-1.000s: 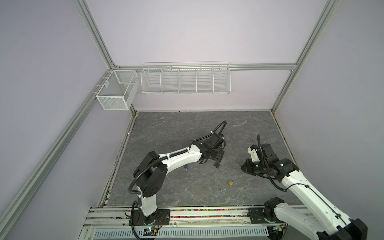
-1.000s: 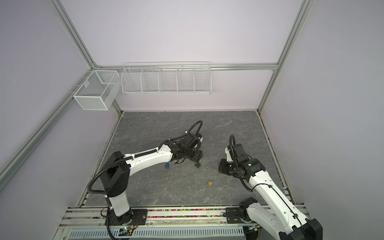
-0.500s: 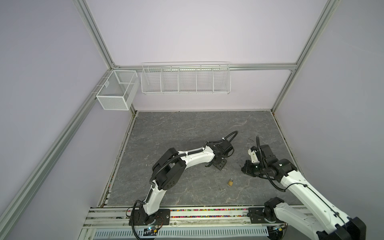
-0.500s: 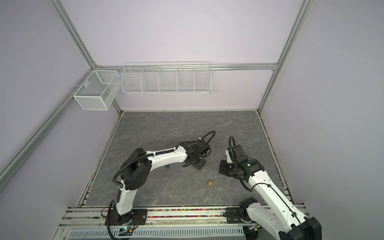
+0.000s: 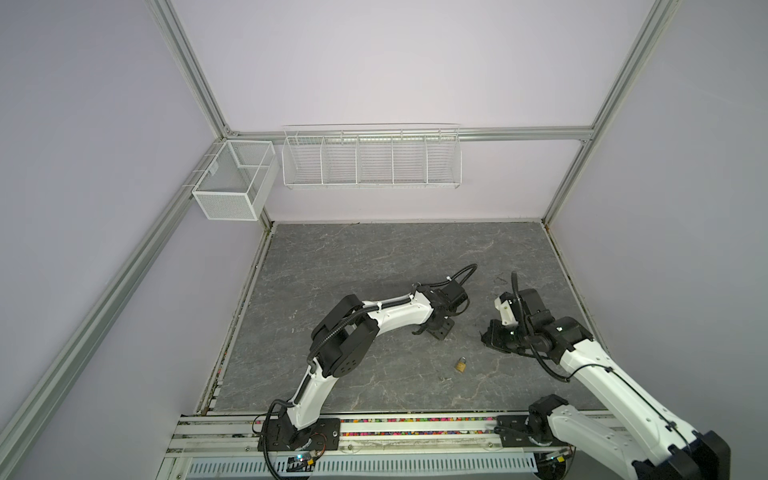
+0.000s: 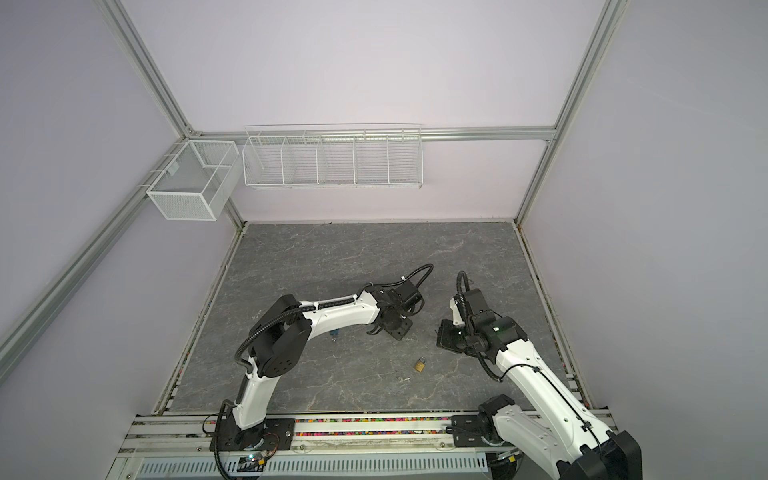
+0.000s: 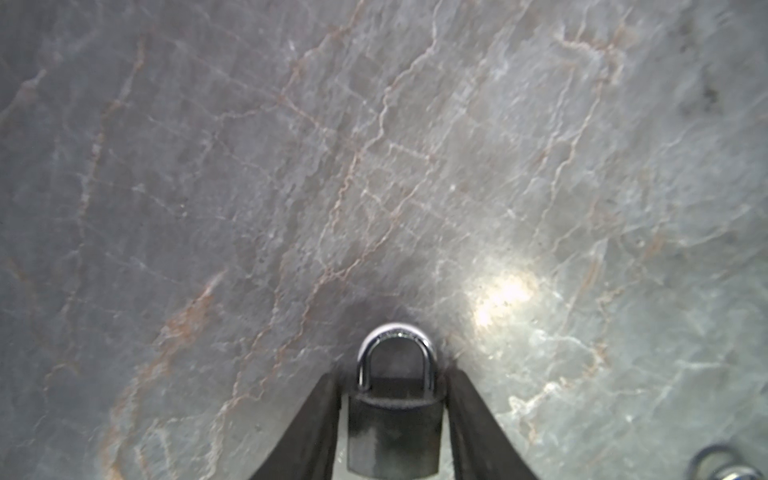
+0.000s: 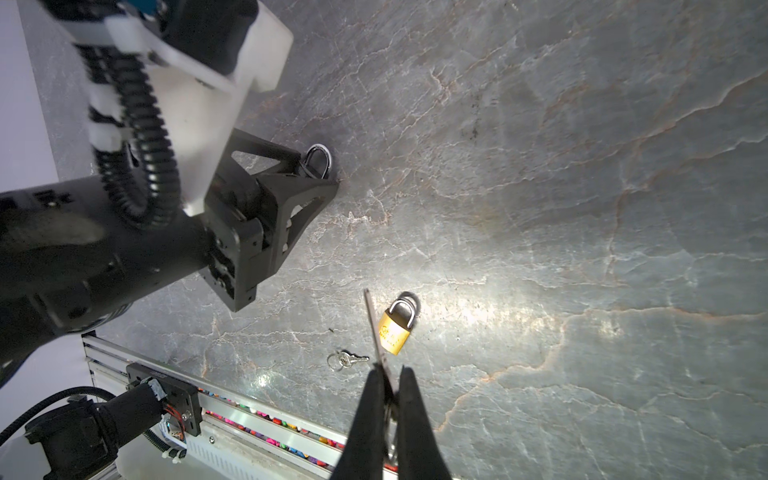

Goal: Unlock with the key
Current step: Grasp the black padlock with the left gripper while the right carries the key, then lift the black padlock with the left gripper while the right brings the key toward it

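Observation:
A dark padlock [image 7: 394, 432] with a silver shackle [image 8: 319, 160] lies on the grey stone-look table. My left gripper [image 7: 392, 376] [image 5: 432, 330] is down over it, fingers tight along both sides of its body, with only a thin pale sliver beside one finger. My right gripper [image 8: 390, 370] [image 5: 488, 334] hovers to the right, shut on a key. The key's thin metal blade [image 8: 372, 324] sticks out past the fingertips. In both top views the left gripper hides the dark padlock.
A brass padlock [image 8: 395, 328] [image 5: 460, 364] lies near the front, between the two grippers. A key ring with small keys [image 8: 345, 359] lies beside it. A small blue object [image 6: 334, 332] sits under the left arm. White wire baskets [image 5: 372, 160] hang on the back wall.
The left arm swung right and its gripper came down around the dark padlock, with the jaws narrowing. The right arm has barely moved.

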Robot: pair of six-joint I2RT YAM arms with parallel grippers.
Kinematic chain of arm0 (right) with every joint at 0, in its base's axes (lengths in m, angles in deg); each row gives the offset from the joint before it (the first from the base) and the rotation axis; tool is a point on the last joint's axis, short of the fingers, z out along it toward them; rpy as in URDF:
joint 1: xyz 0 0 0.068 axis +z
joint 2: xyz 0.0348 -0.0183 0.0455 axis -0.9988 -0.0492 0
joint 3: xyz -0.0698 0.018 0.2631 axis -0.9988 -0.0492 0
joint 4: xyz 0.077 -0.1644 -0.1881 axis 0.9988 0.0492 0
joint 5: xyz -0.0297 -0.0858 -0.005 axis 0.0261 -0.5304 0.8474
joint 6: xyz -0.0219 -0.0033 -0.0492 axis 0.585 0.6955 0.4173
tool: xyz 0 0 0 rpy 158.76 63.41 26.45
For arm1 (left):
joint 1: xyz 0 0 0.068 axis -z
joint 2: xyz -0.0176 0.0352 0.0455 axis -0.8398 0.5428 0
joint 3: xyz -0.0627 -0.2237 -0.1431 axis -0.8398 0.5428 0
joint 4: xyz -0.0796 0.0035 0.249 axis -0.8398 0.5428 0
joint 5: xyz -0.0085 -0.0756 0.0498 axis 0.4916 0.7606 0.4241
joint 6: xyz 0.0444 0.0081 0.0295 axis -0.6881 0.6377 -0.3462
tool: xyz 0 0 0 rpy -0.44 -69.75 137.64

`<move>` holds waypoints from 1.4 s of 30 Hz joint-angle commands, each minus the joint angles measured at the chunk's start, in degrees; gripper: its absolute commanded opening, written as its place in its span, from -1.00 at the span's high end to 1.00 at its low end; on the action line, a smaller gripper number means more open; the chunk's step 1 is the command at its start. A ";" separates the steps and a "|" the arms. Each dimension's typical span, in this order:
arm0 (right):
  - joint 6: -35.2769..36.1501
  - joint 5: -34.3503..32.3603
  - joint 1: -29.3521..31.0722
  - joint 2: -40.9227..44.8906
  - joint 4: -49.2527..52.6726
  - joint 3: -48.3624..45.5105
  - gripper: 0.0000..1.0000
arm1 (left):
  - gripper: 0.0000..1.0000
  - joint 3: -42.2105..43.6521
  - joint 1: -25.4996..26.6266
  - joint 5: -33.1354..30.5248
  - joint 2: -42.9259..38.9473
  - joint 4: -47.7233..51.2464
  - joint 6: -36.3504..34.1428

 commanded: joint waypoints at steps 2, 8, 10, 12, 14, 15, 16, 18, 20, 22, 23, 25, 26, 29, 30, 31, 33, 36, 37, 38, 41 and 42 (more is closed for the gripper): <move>1.13 0.37 -0.02 -0.08 -0.67 -1.06 0.88 | 0.20 0.46 0.66 -1.67 0.81 1.24 1.35; 1.17 0.46 -0.03 -0.34 -1.16 -1.06 0.87 | 0.38 1.84 0.92 -2.58 0.39 0.71 2.97; 1.37 0.53 0.02 -0.28 -1.41 -0.84 0.87 | 0.39 1.69 0.92 -3.12 0.26 1.01 3.72; 1.73 1.49 -0.01 0.13 -2.30 -1.04 0.87 | 0.44 1.43 0.92 -3.77 -0.29 1.43 5.04; 2.15 1.68 0.05 0.27 -2.67 -0.78 0.88 | 0.54 1.42 0.92 -3.66 -1.31 1.22 6.89; 2.47 1.63 0.02 0.22 -2.82 -0.71 0.88 | 0.58 1.27 0.84 -3.77 -1.89 1.22 8.44; 2.85 1.85 0.19 0.12 -3.10 -0.45 0.87 | 0.62 0.96 0.71 -3.77 -2.55 1.50 10.18; 3.64 2.29 0.69 -0.08 -3.73 0.36 0.87 | 0.75 -0.01 0.27 -4.66 -4.36 2.47 14.68; 4.26 1.70 2.60 -0.09 -4.93 1.58 0.87 | 0.78 -0.27 -0.58 -5.29 -7.12 3.24 20.16; 4.18 -0.53 5.50 -0.16 -5.73 2.88 0.87 | 0.84 1.66 -1.54 -6.29 -10.86 2.35 27.01; 4.11 -2.03 7.37 -0.25 -6.54 3.53 0.87 | 0.86 3.45 -2.32 -5.87 -13.22 1.08 30.66; 3.61 -4.44 10.69 -0.81 -8.63 4.27 0.87 | 0.97 7.86 -3.65 -3.75 -18.15 -3.24 36.95; 2.82 -5.72 12.09 -1.23 -9.68 4.47 0.87 | 0.99 10.79 -4.21 -2.71 -21.05 -6.55 40.34; 0.67 -8.94 16.56 -2.31 -14.11 4.89 0.86 | 1.00 18.57 -5.18 -0.84 -28.33 -15.10 49.66; -0.12 -10.87 18.37 -2.43 -15.39 4.91 0.87 | 1.00 20.82 -5.39 -0.24 -30.01 -17.87 53.42; -0.77 -13.32 20.36 -2.54 -17.61 4.60 0.87 | 1.00 23.72 -5.67 0.77 -32.09 -21.58 55.86; -1.94 -16.13 23.41 -2.91 -22.71 3.40 0.87 | 1.00 28.71 -6.06 1.58 -35.23 -28.11 61.08; -3.00 -18.40 26.73 -5.33 -27.57 3.57 0.87 | 1.00 32.28 -6.14 1.15 -38.51 -31.32 66.23; -3.45 -20.09 27.85 -6.20 -28.18 4.06 0.87 | 1.00 32.63 -6.29 0.87 -39.20 -30.85 67.38; -3.70 -21.31 28.92 -6.99 -29.10 4.22 0.87 | 1.00 33.15 -6.29 0.57 -39.95 -30.57 68.60; -4.63 -23.53 30.82 -10.02 -30.30 5.13 0.87 | 1.00 36.45 -6.29 -0.44 -42.38 -33.89 72.47; -4.81 -23.46 31.04 -10.75 -30.81 5.24 0.87 | 1.00 37.10 -6.29 -0.97 -42.94 -34.20 73.28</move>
